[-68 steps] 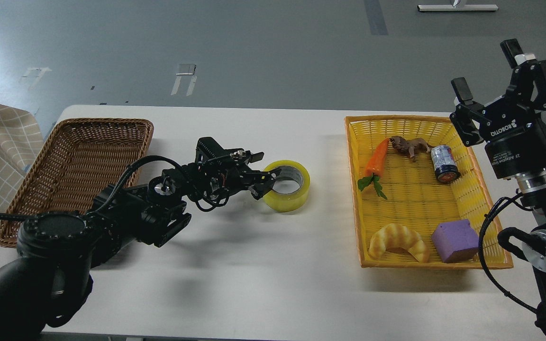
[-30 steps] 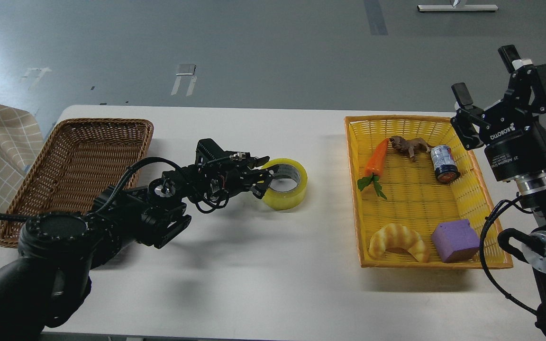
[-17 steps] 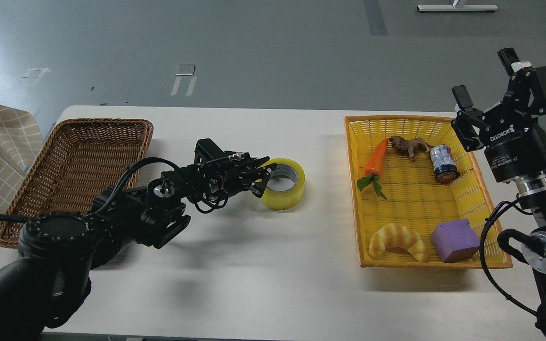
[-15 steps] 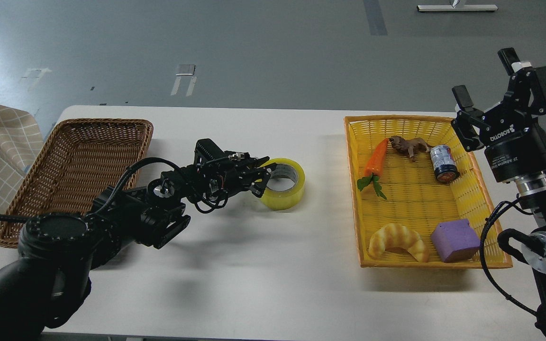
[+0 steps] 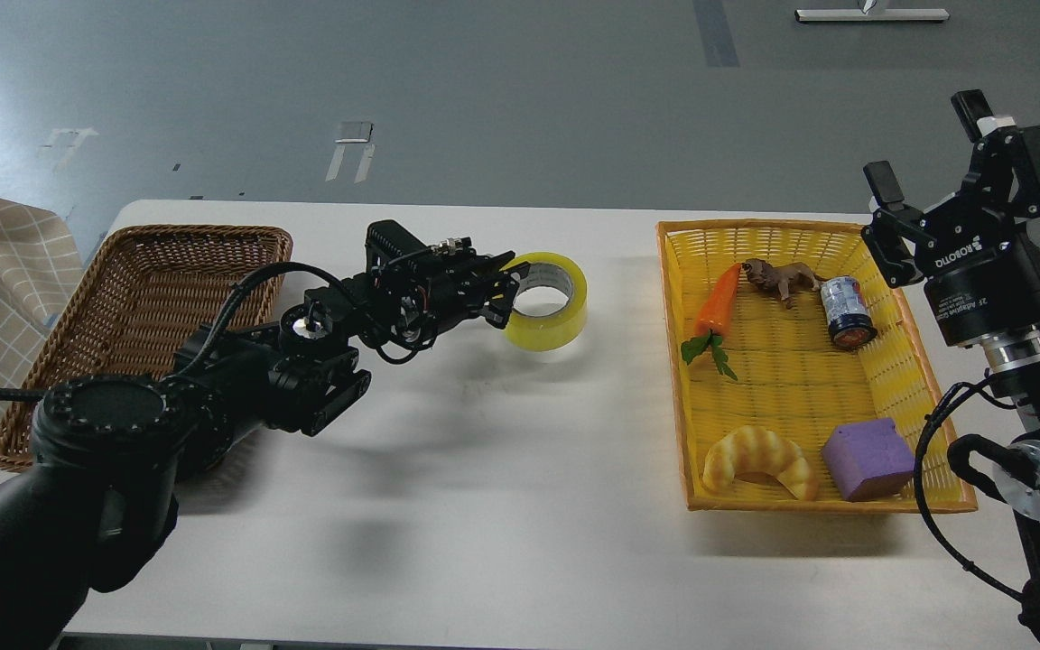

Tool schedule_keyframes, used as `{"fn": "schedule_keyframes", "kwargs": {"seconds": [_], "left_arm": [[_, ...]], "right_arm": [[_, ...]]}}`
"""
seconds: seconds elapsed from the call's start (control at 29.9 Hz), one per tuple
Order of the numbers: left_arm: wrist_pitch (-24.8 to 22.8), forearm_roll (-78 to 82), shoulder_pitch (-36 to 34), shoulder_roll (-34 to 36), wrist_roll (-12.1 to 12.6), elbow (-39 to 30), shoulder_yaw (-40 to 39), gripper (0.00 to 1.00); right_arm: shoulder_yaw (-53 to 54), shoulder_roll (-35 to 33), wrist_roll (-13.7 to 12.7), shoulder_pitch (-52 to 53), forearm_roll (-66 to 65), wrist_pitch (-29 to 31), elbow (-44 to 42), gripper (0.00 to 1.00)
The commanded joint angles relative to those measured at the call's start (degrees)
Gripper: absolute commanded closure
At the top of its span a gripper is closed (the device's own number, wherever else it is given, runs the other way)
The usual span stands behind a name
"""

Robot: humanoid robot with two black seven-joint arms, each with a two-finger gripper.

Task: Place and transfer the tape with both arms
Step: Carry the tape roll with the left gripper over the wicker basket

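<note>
Lifted by left gripper, tape; ROBOTIQ wrist.

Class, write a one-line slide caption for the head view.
Left gripper grips the tape above the table; right gripper waits open.

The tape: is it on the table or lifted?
Lifted. The left gripper pinches the rim of the tape, which hangs tilted with its shadow apart from it on the table.
</note>
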Motion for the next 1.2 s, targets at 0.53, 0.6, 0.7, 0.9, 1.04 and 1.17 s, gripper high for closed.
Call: {"fn": "schedule_keyframes", "kwargs": {"seconds": [0.53, 0.6, 0.7, 0.9, 1.04, 1.17], "left_arm": [[0.02, -6.05, -3.68, 20.55, -0.01, 0.08, -0.03, 0.89], [0.11, -7.89, -3.24, 24.76, -0.01, 0.08, -0.03, 0.89], [0.11, -9.73, -2.54, 28.54, -0.01, 0.08, 0.06, 0.88], [0.19, -11.24, 3.35, 34.8, -0.01, 0.08, -0.03, 0.87], [2.65, -14.48, 7.47, 37.43, -0.01, -0.01, 0.06, 0.86], [5.64, -15.54, 9.94, 38.05, -0.01, -0.01, 0.06, 0.86]], "right_arm": [[0.0, 0.06, 0.0, 0.26, -1.93, 0.0, 0.01, 0.01], [-0.08, 0.06, 0.0, 0.44, -2.02, 0.0, 0.01, 0.01], [-0.08, 0.06, 0.0, 0.52, -2.11, 0.0, 0.01, 0.01], [-0.17, 0.23, 0.0, 0.35, -2.46, 0.0, -0.07, 0.01], [-0.43, 0.58, 0.0, 0.26, -4.66, 0.0, -0.51, 0.01], [-0.52, 0.85, 0.0, 0.26, -4.74, 0.0, -0.6, 0.01]]}}
